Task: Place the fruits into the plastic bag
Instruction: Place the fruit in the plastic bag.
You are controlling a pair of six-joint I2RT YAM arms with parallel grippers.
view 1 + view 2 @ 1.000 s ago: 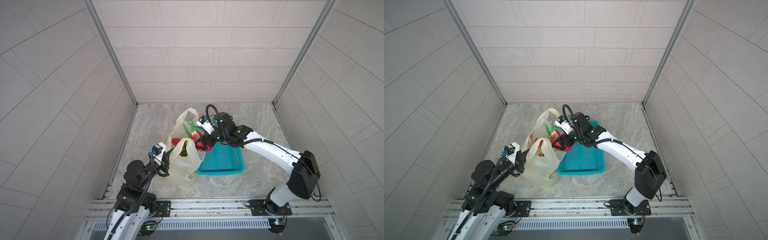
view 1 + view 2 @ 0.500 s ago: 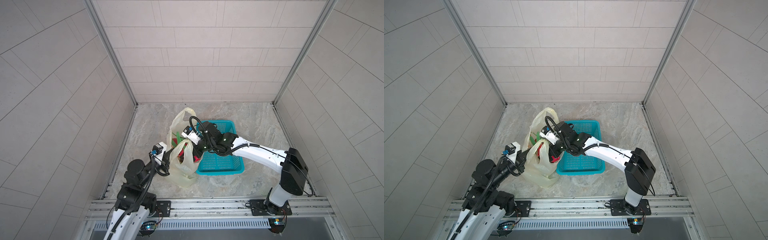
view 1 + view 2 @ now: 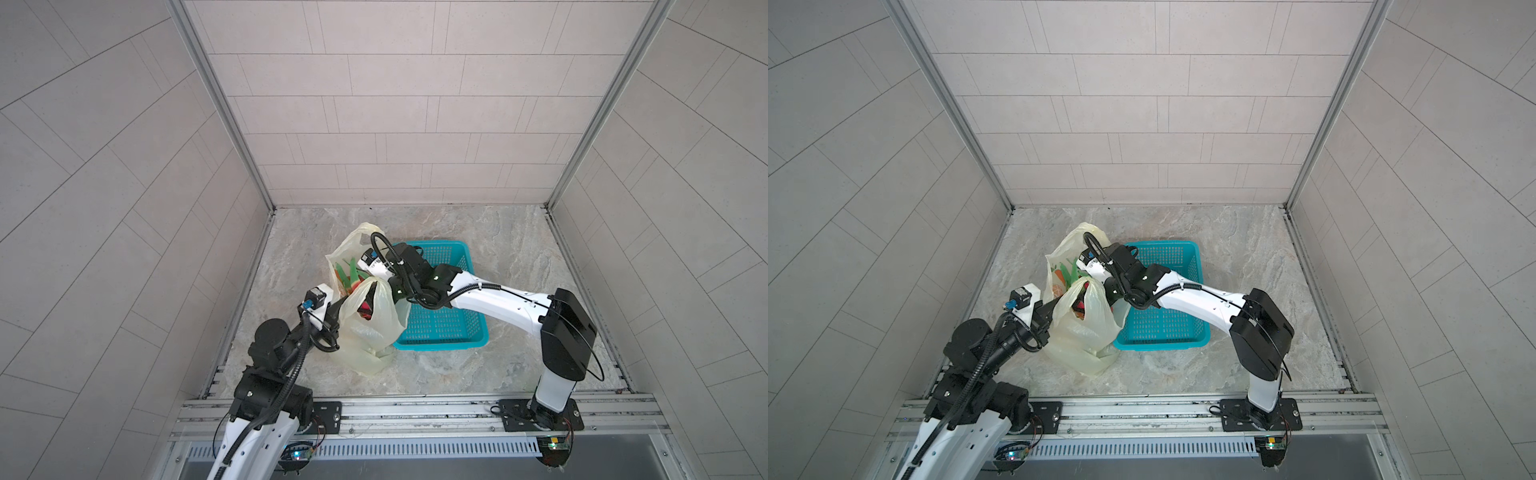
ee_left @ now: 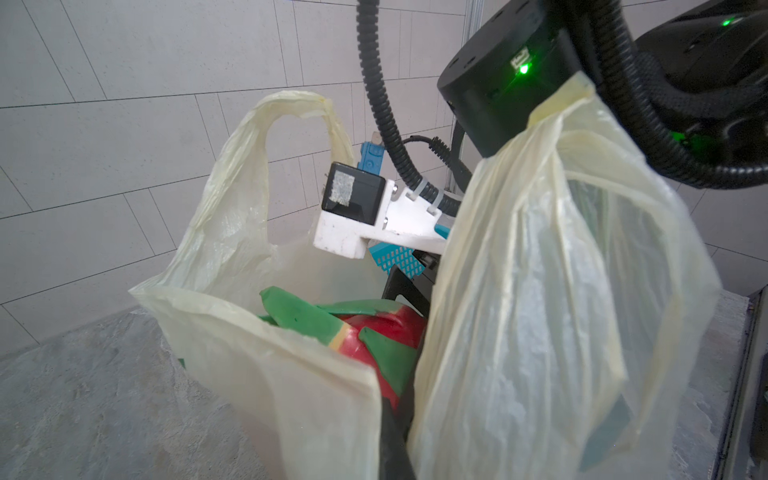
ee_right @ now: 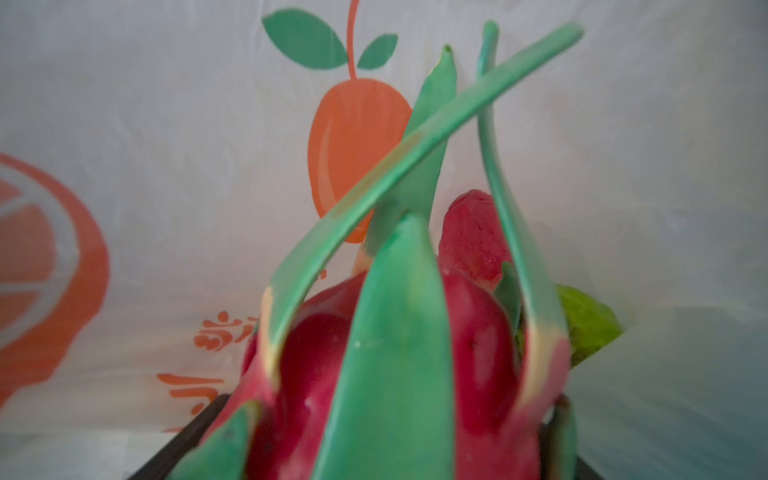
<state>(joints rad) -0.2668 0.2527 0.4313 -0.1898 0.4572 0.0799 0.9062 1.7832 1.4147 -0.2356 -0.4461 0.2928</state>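
The left claw (image 4: 390,434) pinches the bag (image 3: 365,332) by its edge. The right claw (image 5: 382,449) grips a dragon fruit (image 5: 478,353) inside it. Go low, then let go softly so nothing rips.

The grey marbled bench (image 3: 498,249) carries two things. A teal perforated basket (image 3: 440,332) stands near its middle. A pale-yellow plastic bag (image 3: 361,345) sits at the basket's 9 o'clock side, touching its wall, mouth turned upward.
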